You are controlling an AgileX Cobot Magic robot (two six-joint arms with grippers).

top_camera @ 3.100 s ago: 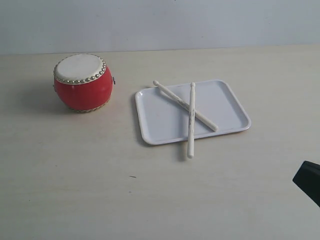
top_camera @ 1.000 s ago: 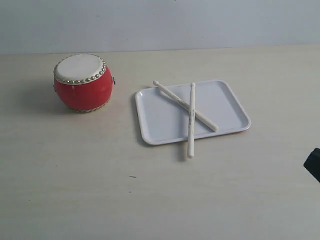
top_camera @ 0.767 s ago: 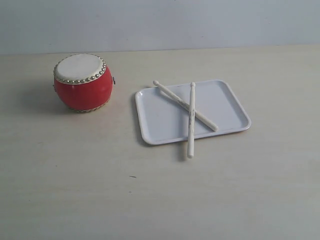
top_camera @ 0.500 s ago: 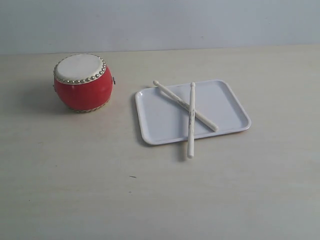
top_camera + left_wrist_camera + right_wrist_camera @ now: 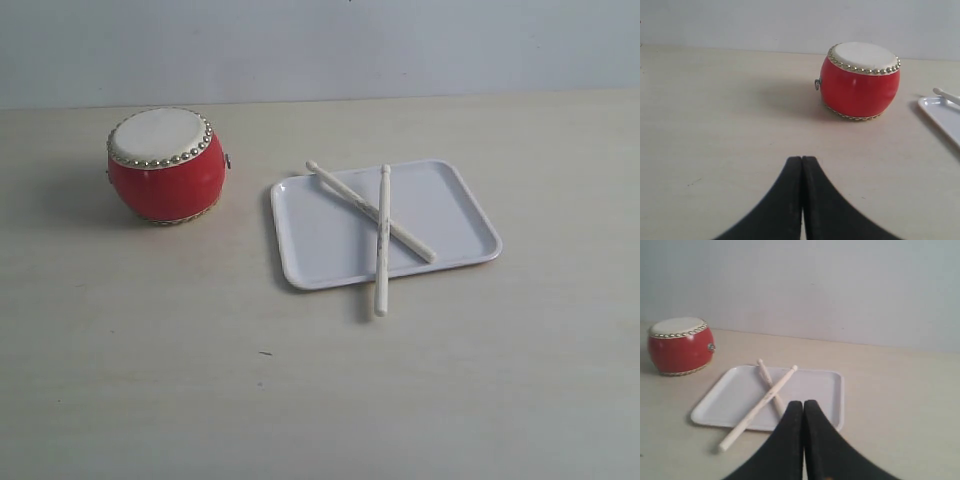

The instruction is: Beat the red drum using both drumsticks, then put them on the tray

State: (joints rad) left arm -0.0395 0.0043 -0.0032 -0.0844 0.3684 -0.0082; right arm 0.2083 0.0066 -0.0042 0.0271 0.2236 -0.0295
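Observation:
The red drum (image 5: 166, 165) with a cream top stands at the table's back left. To its right lies the white tray (image 5: 320, 245) with both drumsticks crossed on it: one drumstick (image 5: 350, 196) lies diagonally, the other drumstick (image 5: 382, 265) overhangs the tray's near rim. Neither arm shows in the exterior view. My left gripper (image 5: 802, 159) is shut and empty, well short of the drum (image 5: 860, 82). My right gripper (image 5: 803, 403) is shut and empty, pulled back from the tray (image 5: 730, 395) and the crossed drumsticks (image 5: 760, 402).
The pale wooden table (image 5: 200, 380) ends at a grey wall (image 5: 320, 45) behind. A small dark speck (image 5: 264, 353) lies on the table in front of the tray.
The right arm's dark tip at the exterior view's right edge has slid out of frame. Drum, tray and drumsticks have not moved.

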